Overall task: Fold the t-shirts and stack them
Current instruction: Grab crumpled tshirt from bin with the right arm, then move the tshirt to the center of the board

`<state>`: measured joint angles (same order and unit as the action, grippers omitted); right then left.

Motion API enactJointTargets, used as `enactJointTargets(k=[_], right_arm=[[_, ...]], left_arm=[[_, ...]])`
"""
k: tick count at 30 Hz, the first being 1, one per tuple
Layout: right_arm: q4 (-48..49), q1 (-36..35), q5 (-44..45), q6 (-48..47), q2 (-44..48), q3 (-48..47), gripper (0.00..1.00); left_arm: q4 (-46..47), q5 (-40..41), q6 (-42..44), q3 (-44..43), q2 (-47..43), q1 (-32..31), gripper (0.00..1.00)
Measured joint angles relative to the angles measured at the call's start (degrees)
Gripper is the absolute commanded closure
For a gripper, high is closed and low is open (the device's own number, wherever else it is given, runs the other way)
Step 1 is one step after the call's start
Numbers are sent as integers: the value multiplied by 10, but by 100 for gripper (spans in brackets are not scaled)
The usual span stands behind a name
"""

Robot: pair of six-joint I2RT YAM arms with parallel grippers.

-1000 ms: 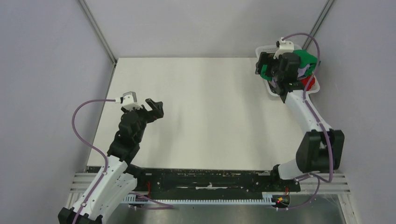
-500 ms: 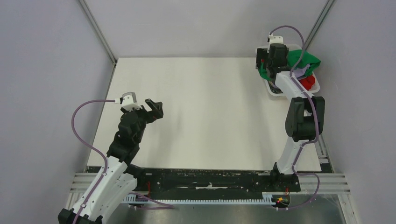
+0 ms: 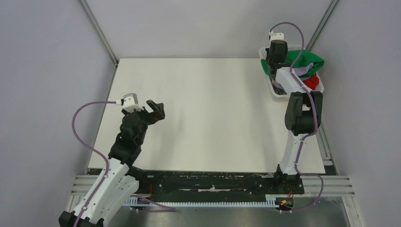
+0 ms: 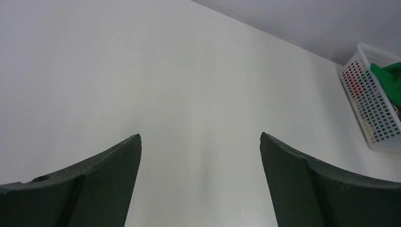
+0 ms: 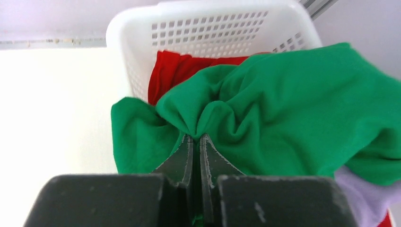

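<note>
Right, on the wrist camera I see the right gripper [image 5: 195, 138] with its two fingers pressed nearly together, only a thin slit between them, pinching a puckered fold of the green t-shirt [image 5: 283, 109]. The cloth bunches into ridges just above the fingertips. The green t-shirt lies heaped on top of the white basket [image 5: 208, 28], and one lobe of it laps over the rim on the side towards the open table [image 3: 208, 104].

Under the green cloth the red t-shirt [image 5: 175, 66] shows against the basket's far wall. A corner of the lavender t-shirt [image 5: 364, 194] peeks out at the lower right, beneath the green heap. So all three shirts are in the basket, crumpled and not folded.

From the overhead camera the basket sits at the far right corner of the table, and the right arm stretches out long and reaches down into it (the wrist hides most of the grip from up there).

The left gripper [image 4: 200, 135] hangs above the left part of the table, well apart from the basket. Its fingers are spread wide with nothing between them but bare white tabletop.
</note>
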<state>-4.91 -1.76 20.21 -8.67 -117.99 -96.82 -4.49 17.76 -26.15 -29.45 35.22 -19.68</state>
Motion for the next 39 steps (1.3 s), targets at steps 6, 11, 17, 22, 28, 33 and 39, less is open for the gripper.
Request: enactJointTargets(k=[6, 11, 17, 22, 28, 33, 39], right_arm=[[31, 0, 29, -6, 28, 0, 100], [110, 0, 49, -23, 102, 17, 100], [337, 3, 16, -34, 221, 75, 100], [545, 3, -75, -14, 236, 78, 100], [619, 0, -248, 112, 212, 23, 100], [622, -21, -356, 194, 165, -101, 100], [628, -68, -435, 269, 154, -163, 100]], left_arm=[[0, 2, 0, 0, 0, 0, 0], [0, 2, 0, 0, 0, 0, 0], [1, 2, 0, 0, 0, 0, 0], [1, 2, 0, 0, -4, 0, 0], [2, 2, 0, 0, -19, 0, 0], [3, 2, 0, 0, -19, 0, 0], [3, 2, 0, 0, -19, 0, 0]])
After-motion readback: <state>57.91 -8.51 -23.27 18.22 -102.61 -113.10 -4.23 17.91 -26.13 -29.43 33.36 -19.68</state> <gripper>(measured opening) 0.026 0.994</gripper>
